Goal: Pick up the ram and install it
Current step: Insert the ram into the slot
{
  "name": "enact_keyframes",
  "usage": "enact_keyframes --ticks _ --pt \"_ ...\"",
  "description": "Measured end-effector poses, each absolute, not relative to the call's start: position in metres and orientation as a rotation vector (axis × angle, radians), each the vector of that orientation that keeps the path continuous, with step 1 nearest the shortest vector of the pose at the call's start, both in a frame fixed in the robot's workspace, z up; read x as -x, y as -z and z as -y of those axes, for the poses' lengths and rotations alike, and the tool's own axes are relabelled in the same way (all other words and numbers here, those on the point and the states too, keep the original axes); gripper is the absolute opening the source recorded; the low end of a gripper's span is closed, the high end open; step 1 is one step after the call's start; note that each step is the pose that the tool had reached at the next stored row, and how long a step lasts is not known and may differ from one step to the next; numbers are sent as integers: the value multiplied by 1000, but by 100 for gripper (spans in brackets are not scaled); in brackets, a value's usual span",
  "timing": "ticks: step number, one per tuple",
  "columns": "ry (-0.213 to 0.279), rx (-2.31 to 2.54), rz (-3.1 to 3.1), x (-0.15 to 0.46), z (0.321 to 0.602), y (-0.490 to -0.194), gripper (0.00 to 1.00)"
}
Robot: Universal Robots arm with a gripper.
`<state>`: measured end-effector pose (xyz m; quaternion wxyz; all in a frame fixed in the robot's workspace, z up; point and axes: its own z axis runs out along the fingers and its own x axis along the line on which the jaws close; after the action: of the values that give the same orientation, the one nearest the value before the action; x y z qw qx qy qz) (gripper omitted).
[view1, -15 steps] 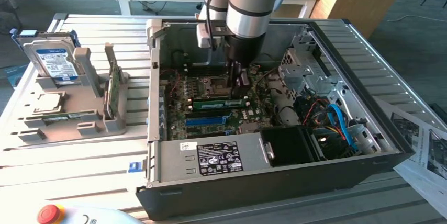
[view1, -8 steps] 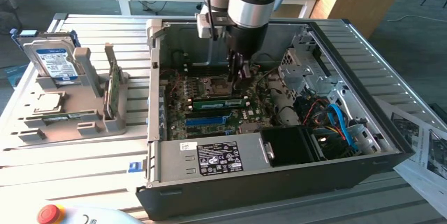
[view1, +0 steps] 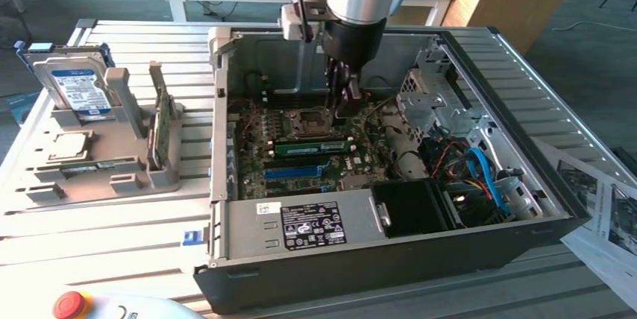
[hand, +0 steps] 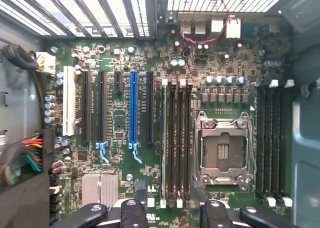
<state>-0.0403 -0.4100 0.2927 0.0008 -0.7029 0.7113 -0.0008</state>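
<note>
Step in hand: I judge the installing end of the job. One ram (view1: 310, 147) stick stands on edge in the motherboard, inside the open computer case (view1: 398, 252).
Ram position: between the CPU socket (view1: 303, 119) and the long blue slot (view1: 298, 172), green face and white sticker toward the camera, apparently level in its slot.
Gripper: the gripper (view1: 344, 99) hangs inside the case above the board, near the socket and apart from the ram. In the wrist view the gripper (hand: 172, 215) has its jaws spread wide with nothing between them.
Wrist view check: I see the bank of memory slots (hand: 177, 138) beside the socket (hand: 222, 148), but from straight above I cannot pick out the stick's edge or its latches.
Next move calls for: in my judgement, confirming both ends are seated; any press must be square, any exit straight up past the case walls.
Left behind: another ram stick, hard drive (view1: 74, 88) and broader green card (view1: 159, 129) on the tabletop (view1: 100, 222) holder.
</note>
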Motion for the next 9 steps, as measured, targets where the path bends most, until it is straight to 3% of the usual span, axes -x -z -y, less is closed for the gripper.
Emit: enact_keyframes --ticks 9 --pt "3 2207 -2233 40 410 -316 46"
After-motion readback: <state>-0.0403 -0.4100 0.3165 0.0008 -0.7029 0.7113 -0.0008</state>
